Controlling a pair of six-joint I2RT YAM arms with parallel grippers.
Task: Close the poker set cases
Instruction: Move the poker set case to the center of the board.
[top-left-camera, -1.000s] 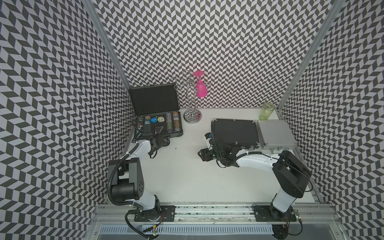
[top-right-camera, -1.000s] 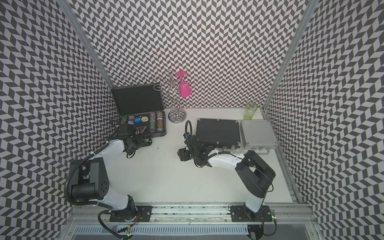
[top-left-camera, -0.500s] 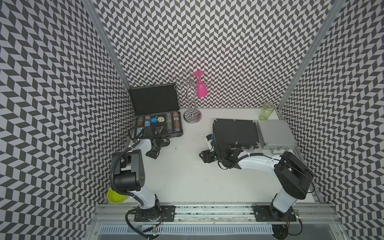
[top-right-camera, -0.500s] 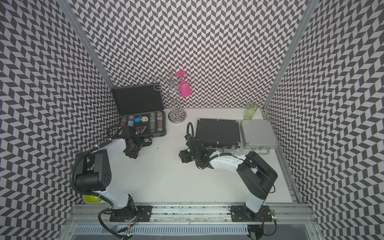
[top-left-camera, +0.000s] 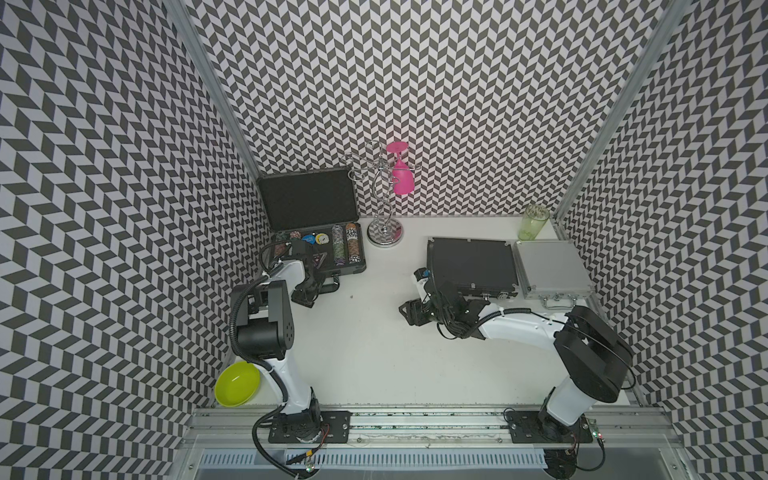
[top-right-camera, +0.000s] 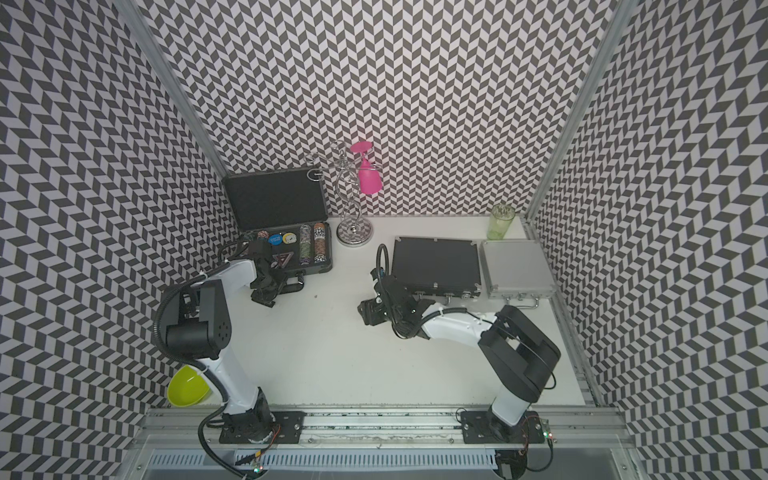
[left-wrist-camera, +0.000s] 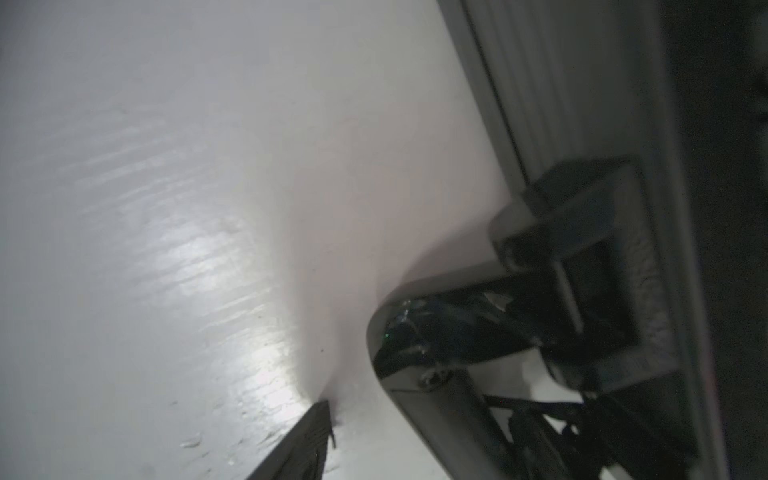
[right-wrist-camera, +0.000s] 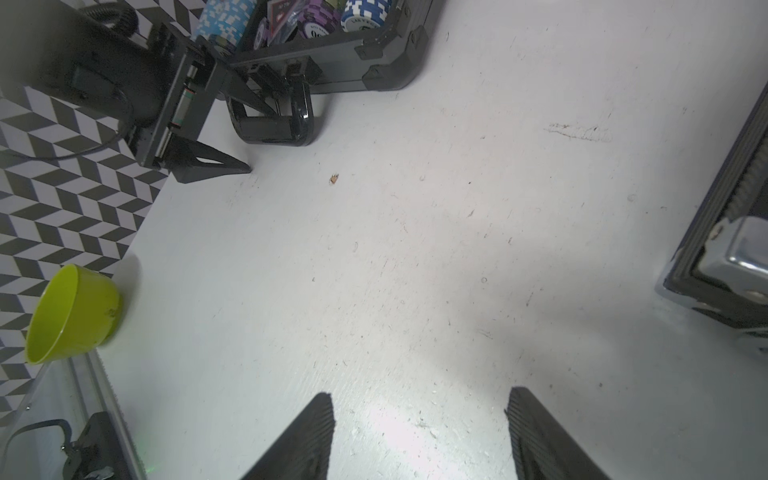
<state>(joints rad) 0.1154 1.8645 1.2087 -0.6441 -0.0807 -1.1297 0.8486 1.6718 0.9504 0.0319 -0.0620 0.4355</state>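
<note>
step: the ribbed dark-grey case (top-left-camera: 351, 269) sat open at far left, lid (top-left-camera: 309, 199) upright on its far side
tip: I'd pin the base by its black handle (right-wrist-camera: 270, 133) and tip the lid toward the near side slowly, so the chips (top-left-camera: 345, 245) stay put
look: black lining, colourful chip rows
left gripper (top-left-camera: 306, 296): jaws apart around the handle's grip bar, couldn't tell if it pinched
right gripper (right-wrist-camera: 420, 399): spread wide, empty, over bare table (right-wrist-camera: 415, 249)
others: flat black case (top-left-camera: 471, 262) and silver case (top-left-camera: 550, 268), far right, lay shut

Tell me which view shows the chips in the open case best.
A top view: the right-hand chip rows show from above, though the left arm hides much of the left ones. The right wrist view catches only a few at its edge; the left wrist view shows none.
</note>
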